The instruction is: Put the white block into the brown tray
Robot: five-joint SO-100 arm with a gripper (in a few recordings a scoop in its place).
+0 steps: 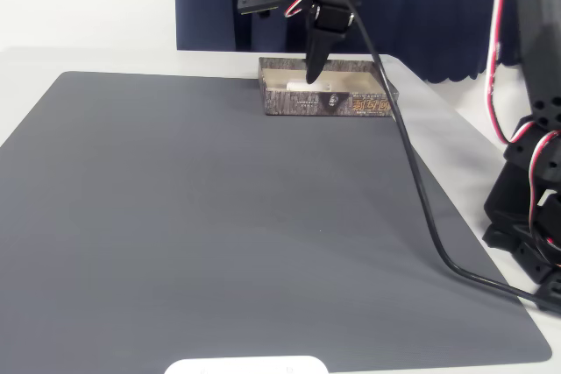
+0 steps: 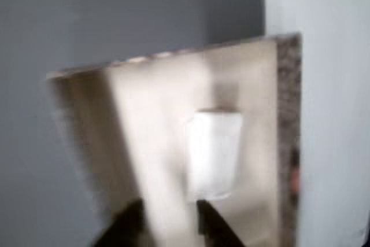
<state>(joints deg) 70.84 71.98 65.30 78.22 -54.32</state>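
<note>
The brown tray (image 1: 326, 103) stands at the far edge of the grey mat, its wood-grain front wall with gold lettering facing the fixed view. The white block (image 1: 303, 85) lies flat on the tray's pale floor. My gripper (image 1: 312, 74) points down into the tray, its tips just above the block. In the wrist view the picture is blurred. There the white block (image 2: 213, 154) rests inside the tray (image 2: 287, 114), just beyond my right fingertip. The gripper (image 2: 167, 215) is open, with bare tray floor between the two dark fingertips (image 2: 128, 224).
A dark grey mat (image 1: 219, 216) covers most of the white table. A black cable (image 1: 421, 199) runs from the arm down across the mat's right side. The arm's base (image 1: 530, 208) stands at the right. A dark blue curtain (image 1: 210, 6) hangs behind.
</note>
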